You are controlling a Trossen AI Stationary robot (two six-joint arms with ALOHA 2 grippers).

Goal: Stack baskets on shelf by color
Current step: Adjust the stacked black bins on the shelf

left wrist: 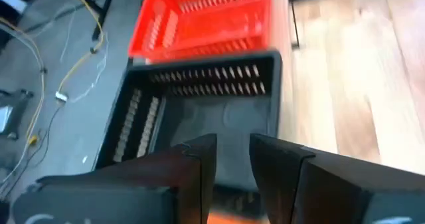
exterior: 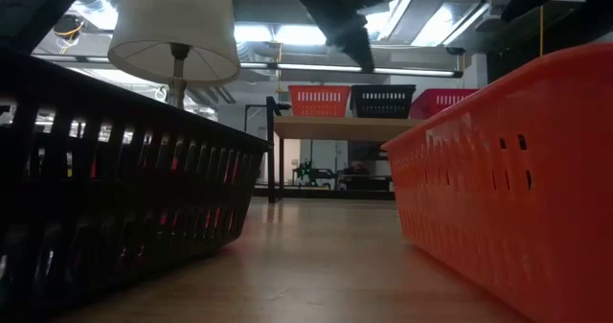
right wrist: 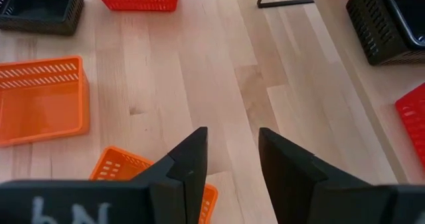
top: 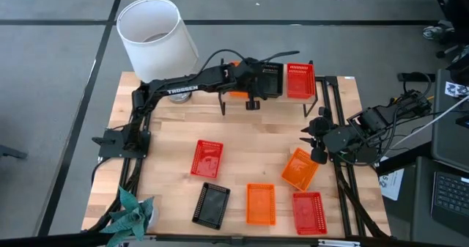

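Observation:
The shelf (top: 322, 93) stands at the table's far side and carries an orange basket (top: 236, 94), a black basket (top: 272, 82) and a red basket (top: 300, 80) side by side. My left gripper (left wrist: 232, 141) is open above the black basket's (left wrist: 199, 111) wall nearest the orange one and touches nothing I can see. My right gripper (right wrist: 232, 134) is open and empty, above the edge of a tilted orange basket (right wrist: 116, 167) that lies on the table at the right (top: 299, 168).
On the table lie a red basket (top: 207, 157), a black basket (top: 212, 204), two orange baskets (top: 260, 203) and a red basket (top: 308, 212). A white lamp (top: 155, 34) stands at the far left, a small plant (top: 130, 214) at the near left corner.

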